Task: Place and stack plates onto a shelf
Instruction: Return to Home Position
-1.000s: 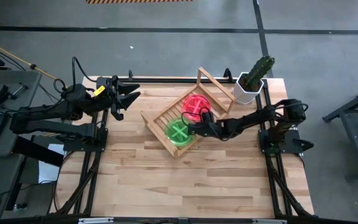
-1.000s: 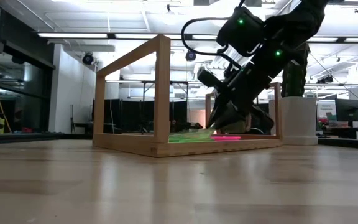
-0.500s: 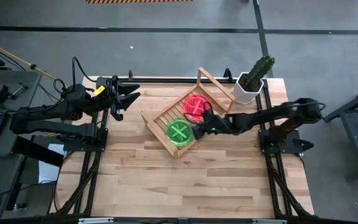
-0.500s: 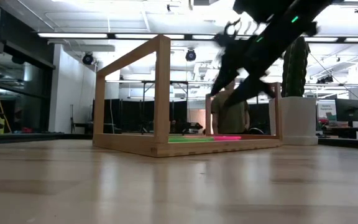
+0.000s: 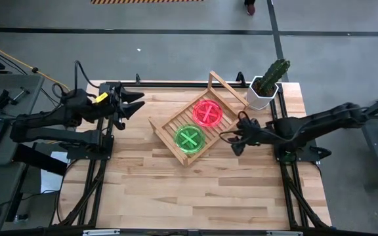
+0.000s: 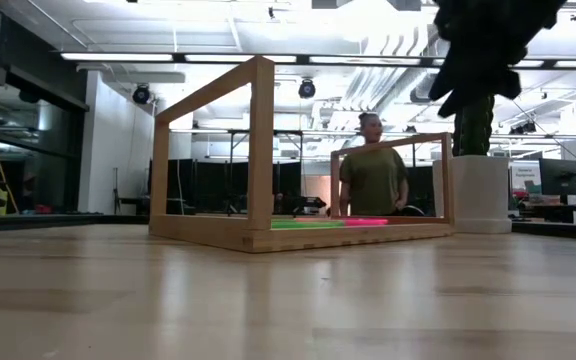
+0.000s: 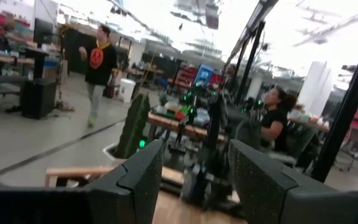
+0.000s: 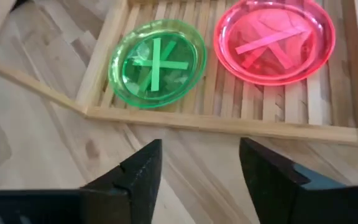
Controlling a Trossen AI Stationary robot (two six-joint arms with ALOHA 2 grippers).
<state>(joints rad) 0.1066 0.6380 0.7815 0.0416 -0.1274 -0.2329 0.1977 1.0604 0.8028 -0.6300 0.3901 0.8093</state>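
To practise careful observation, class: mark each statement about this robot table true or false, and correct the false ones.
1. The green plates and pink plates lie side by side in the rack. True.
2. The right gripper holds a green plate. False: it is open and empty, over the table beside the rack.
3. The cactus pot stands inside the rack. False: it stands on the table outside it.
4. The left gripper is open, apart from the rack. True.

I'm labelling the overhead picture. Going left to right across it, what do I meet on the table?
In order: left claw → green plates → pink plates → right claw → white pot with cactus.
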